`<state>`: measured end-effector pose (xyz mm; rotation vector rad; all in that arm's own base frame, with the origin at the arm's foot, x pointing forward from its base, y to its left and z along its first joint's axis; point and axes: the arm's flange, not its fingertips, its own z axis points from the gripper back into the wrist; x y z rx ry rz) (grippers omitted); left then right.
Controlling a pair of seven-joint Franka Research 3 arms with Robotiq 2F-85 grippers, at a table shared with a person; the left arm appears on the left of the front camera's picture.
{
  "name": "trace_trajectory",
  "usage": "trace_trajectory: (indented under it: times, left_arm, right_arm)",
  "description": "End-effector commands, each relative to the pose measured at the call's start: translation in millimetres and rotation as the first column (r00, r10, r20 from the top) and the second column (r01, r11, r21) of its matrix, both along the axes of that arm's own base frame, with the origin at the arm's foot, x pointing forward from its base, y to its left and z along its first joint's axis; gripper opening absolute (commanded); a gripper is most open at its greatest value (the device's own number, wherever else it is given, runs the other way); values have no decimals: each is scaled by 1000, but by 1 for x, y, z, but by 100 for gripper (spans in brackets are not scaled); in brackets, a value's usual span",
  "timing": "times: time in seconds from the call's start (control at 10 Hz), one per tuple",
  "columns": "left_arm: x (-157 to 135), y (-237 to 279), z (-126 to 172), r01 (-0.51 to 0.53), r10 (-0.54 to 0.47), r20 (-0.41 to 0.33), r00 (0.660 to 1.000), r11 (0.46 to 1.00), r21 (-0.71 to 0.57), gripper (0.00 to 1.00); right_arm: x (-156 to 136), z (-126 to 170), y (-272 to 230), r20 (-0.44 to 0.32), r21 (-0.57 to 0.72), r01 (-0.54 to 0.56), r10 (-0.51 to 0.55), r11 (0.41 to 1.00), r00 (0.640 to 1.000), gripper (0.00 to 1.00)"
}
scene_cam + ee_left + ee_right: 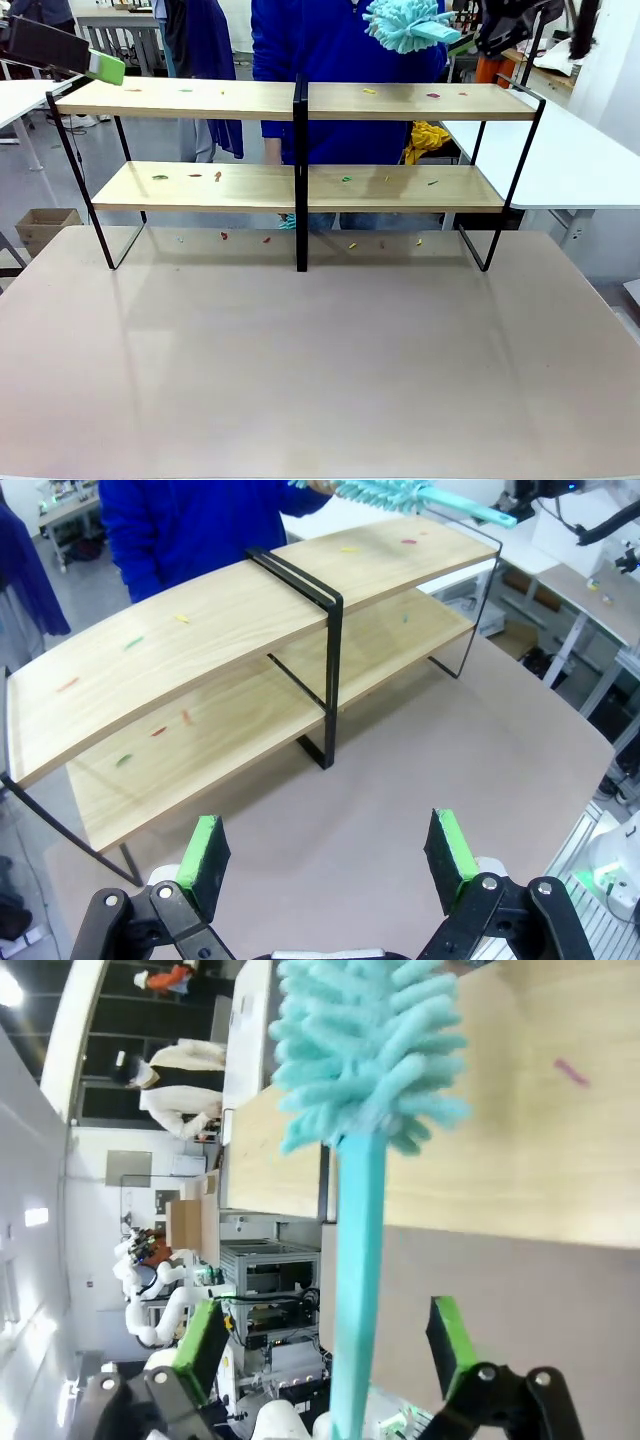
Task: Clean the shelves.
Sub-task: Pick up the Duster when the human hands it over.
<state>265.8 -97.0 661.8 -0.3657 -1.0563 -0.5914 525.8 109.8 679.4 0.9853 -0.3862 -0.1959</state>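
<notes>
The shelves [400,101] stand across the far half of the table, two light-wood boards in a black frame. Small coloured scraps [369,91] dot both boards. A fluffy teal duster [405,24] hovers above the top board's right half. Its handle [356,1290] runs between my right gripper's [325,1345] open jaws, and neither green pad touches it. In the left wrist view the shelves [250,620] lie ahead, with a hand at the duster's [400,494] head end. My left gripper [328,850] is open and empty, up by the rack's top left corner [105,68].
A person in blue [340,60] stands right behind the rack. White tables flank it left [20,98] and right [580,160]. A cardboard box [45,226] sits on the floor at left. A few scraps [267,239] lie on the table under the rack. The near tabletop [320,360] is bare.
</notes>
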Motion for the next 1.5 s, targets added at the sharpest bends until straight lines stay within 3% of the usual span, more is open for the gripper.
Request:
trace_trajectory:
  times: [0.0,0.5,0.6,0.7,0.9,1.0,1.1,1.4]
  left_arm:
    - [0,1,0,6,-6,4,1000,1000,-1,100]
    - [0,1,0,6,-6,4,1000,1000,-1,100]
    - [0,1,0,6,-6,4,1000,1000,-1,100]
    - [0,1,0,6,-6,4,1000,1000,-1,100]
    - [0,1,0,6,-6,4,1000,1000,-1,100]
    - [0,1,0,6,-6,4,1000,1000,-1,100]
    - [0,1,0,6,-6,4,1000,1000,-1,100]
    - [0,1,0,6,-6,4,1000,1000,-1,100]
  right_arm:
    - [-1,7,-2,-15,-1,19,-19,1000,1000,100]
    - [1,0,-3,-18,23,39,-39,999,999,100]
    - [2,-1,-2,-16,25,40,-40,999,999,80]
    - [3,-2,-2,-30,22,44,-44,999,999,44]
    - [3,-4,-2,-34,25,43,-42,999,999,0]
    - [3,-4,-2,-33,25,45,-44,999,998,27]
    - [3,-5,-2,-34,25,46,-45,999,998,0]
    - [3,-6,-3,-34,23,52,-51,998,998,0]
